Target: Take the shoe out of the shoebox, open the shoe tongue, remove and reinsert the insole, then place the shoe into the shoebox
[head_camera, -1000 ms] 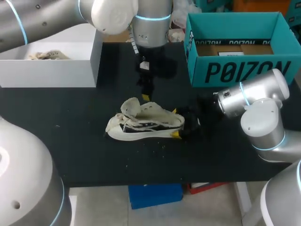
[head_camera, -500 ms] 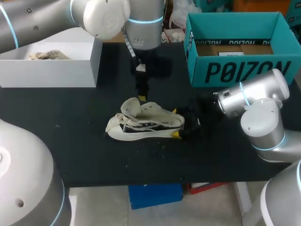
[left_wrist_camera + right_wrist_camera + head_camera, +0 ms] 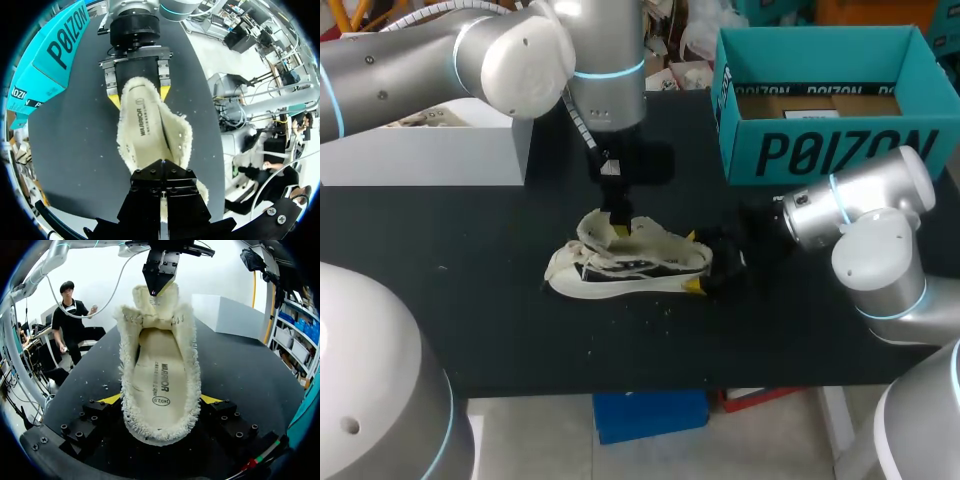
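Note:
A cream, fuzzy-edged shoe (image 3: 625, 262) lies on its sole mid-table, toe to the left. Its insole (image 3: 161, 375) sits inside, and the tongue (image 3: 150, 302) stands up at the front. My right gripper (image 3: 698, 263) holds the heel, with a yellow fingertip (image 3: 114, 100) pressed against each side of it. My left gripper (image 3: 617, 228) comes down from above, shut, its tip touching the top of the tongue (image 3: 605, 228). From the right wrist, the left gripper (image 3: 160, 290) hangs just over the tongue. The teal shoebox (image 3: 830, 100) stands open at the back right.
A white box (image 3: 430, 150) stands at the back left, close behind my left arm. Bare black table (image 3: 470, 320) lies in front of the shoe and to its left. Small crumbs dot the tabletop near the shoe.
My left gripper, shut throughout, has come forward and down from behind the shoe to the tongue. The right gripper and the shoe have kept still.

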`<state>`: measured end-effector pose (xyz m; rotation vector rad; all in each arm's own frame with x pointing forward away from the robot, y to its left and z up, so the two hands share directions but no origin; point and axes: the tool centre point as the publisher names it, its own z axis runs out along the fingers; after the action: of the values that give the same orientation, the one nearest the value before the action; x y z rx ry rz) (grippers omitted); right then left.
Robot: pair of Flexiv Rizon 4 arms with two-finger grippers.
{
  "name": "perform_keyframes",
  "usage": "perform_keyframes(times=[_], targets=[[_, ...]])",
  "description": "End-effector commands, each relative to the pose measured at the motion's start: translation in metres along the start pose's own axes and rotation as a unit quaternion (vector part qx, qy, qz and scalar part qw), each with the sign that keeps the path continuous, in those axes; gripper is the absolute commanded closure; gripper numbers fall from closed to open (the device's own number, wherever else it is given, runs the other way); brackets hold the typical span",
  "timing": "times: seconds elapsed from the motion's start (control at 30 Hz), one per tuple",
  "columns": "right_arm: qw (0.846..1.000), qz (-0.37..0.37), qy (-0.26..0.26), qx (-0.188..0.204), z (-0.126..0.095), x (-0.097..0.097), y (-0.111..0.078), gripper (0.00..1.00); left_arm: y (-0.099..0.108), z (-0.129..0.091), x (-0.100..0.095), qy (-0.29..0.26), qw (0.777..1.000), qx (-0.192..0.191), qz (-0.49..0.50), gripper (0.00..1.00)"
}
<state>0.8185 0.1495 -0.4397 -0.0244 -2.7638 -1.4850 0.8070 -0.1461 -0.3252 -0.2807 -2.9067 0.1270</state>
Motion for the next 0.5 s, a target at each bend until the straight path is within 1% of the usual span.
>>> perform_keyframes(times=[0.03, 0.2, 0.5], targets=[[1.0, 0.001, 0.0, 0.001, 0.004, -0.001, -0.004, 1.0, 0.001, 0.001, -0.001, -0.003, 1.0, 0.009, -0.003, 1.0], [1.0, 0.001, 0.0, 0.001, 0.004, -0.001, -0.004, 1.0, 0.002, 0.018, -0.004, 0.002, 0.998, 0.054, -0.03, 1.0], [1.0, 0.001, 0.0, 0.001, 0.004, -0.001, -0.004, 1.0, -0.008, 0.032, -0.006, 0.008, 0.997, 0.062, -0.036, 1.0]])
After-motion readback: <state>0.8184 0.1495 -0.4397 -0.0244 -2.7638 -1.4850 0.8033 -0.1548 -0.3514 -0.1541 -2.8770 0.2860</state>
